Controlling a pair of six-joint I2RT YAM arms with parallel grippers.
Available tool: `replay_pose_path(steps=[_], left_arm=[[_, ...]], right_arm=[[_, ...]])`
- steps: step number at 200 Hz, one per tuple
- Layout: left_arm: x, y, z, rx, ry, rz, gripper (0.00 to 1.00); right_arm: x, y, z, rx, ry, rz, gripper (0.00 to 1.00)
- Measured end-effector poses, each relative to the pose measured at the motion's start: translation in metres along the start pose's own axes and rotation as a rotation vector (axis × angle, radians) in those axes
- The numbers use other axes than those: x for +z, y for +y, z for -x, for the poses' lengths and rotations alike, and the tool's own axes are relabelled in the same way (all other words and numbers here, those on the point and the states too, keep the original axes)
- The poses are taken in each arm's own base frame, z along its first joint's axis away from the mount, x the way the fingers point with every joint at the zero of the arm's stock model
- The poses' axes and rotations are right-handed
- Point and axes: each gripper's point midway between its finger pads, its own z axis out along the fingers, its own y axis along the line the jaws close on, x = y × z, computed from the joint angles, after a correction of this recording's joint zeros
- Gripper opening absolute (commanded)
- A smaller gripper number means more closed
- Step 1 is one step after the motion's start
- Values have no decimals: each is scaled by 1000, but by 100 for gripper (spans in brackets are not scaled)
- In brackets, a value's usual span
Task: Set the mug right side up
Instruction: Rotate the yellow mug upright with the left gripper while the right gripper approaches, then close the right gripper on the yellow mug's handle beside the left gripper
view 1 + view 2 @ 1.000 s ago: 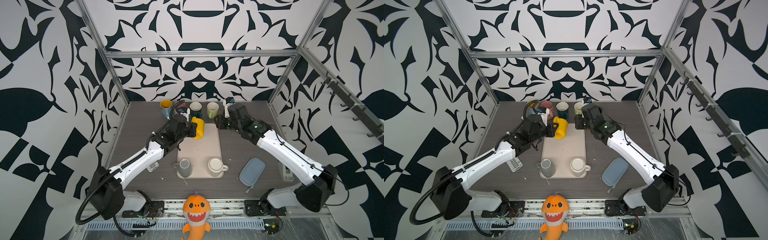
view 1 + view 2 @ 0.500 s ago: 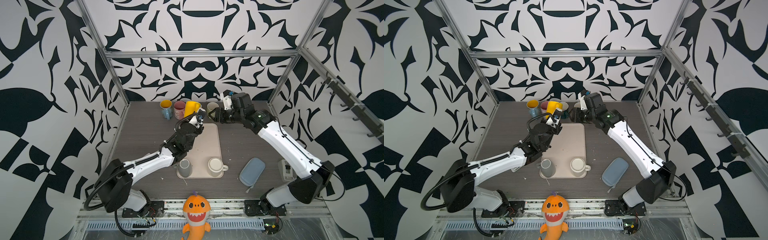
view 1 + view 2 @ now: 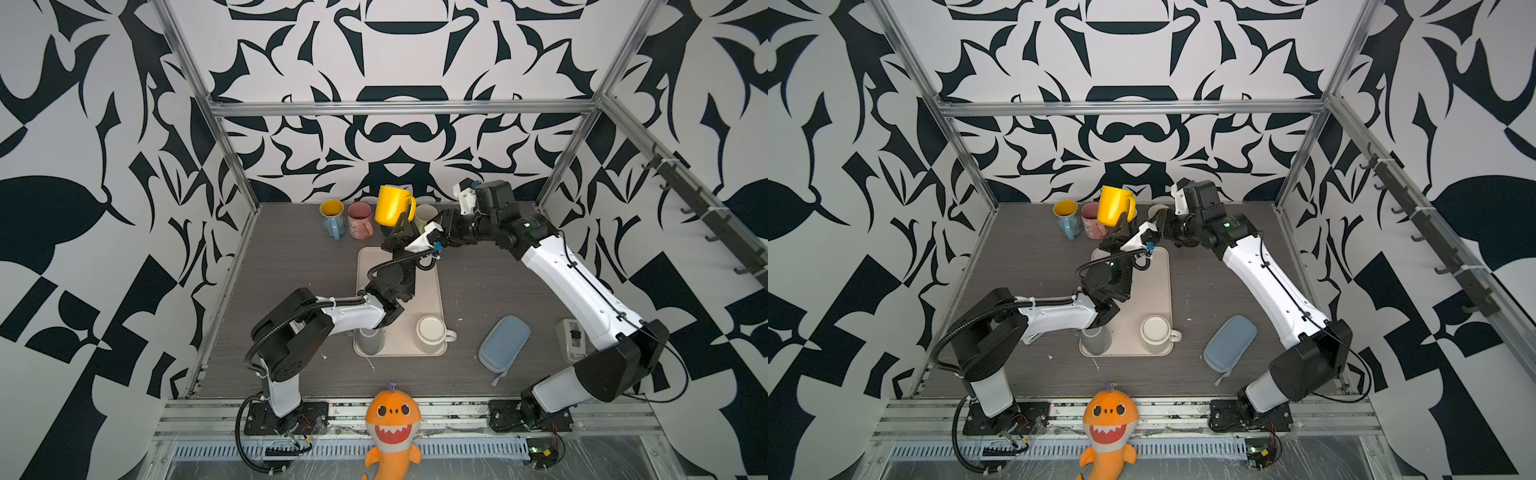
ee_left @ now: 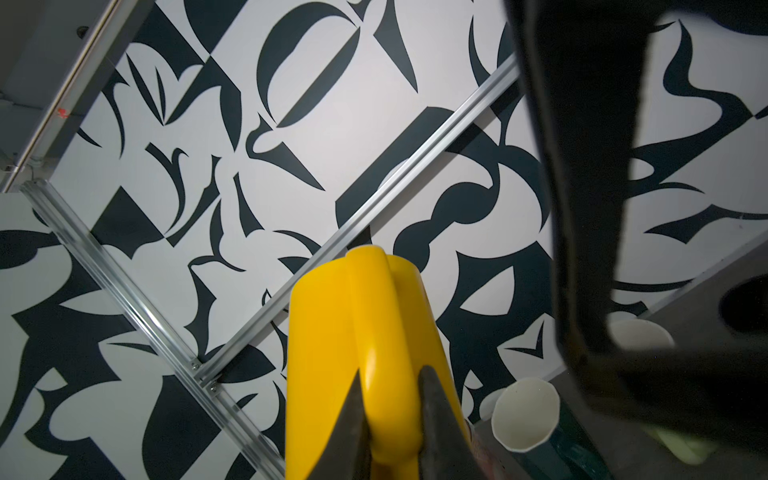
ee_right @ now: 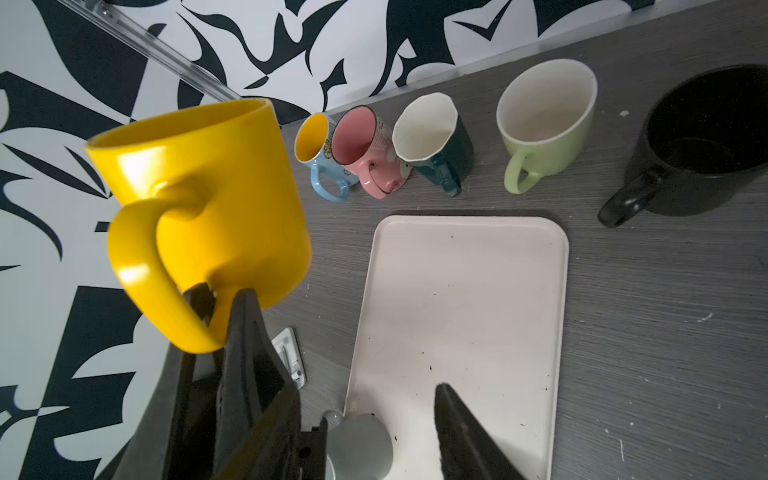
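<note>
**A:** What is the left gripper (image 4: 390, 419) doing?

**B:** It is clamped on the handle of a yellow mug (image 3: 390, 206). The left wrist view shows the two dark fingers (image 4: 434, 419) pinching the handle from both sides. The mug is held in the air directly above the gripper, mouth up and slightly tilted, over the far end of a beige tray (image 3: 432, 291).

**A:** And the right gripper (image 5: 353, 399)?

**B:** Its jaws stand apart with nothing between them. In the right wrist view the yellow mug (image 5: 199, 199) hangs just beside one finger (image 5: 249, 353), outside the gap, while the tray (image 5: 461, 299) lies below the gap. In both top views this gripper sits just beside the left one, on the handle side of the mug.

**A:** What else lies near the tools?

**B:** Beyond them, along the back wall, stands a row of upright mugs: a blue one (image 5: 322, 153), a pink one (image 5: 368, 151), a dark green one (image 5: 436, 141), a light green one (image 5: 544, 124) and a black one (image 5: 698, 145). At the near end of the tray, behind the left gripper, stand a grey cup (image 3: 370, 340) and a white mug (image 3: 432, 332). A blue-grey case (image 3: 504, 343) lies on the table under the right arm.
</note>
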Motion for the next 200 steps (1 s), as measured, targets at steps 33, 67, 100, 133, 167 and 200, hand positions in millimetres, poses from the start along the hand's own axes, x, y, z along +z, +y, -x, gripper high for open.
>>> replay_pose_path(steps=[33, 67, 100, 133, 167, 200], left_arm=[[-1, -1, 4, 38, -18, 8, 0], [-3, -10, 5, 93, -27, -17, 0], [-9, -33, 3, 161, -36, -72, 0], [-10, -42, 1, 192, -40, -95, 0], [-10, -43, 1, 197, -40, -95, 0], [-10, -44, 0, 204, -39, -98, 0]], right_arm=[[-3, -4, 8, 11, -15, 11, 56], [-16, 3, 29, 8, -64, 42, 56], [-33, 29, 49, -27, -117, 126, 56], [-36, 45, 52, -15, -99, 200, 56], [-14, 33, 44, 28, -30, 183, 55], [8, 14, 32, 73, 40, 133, 54]])
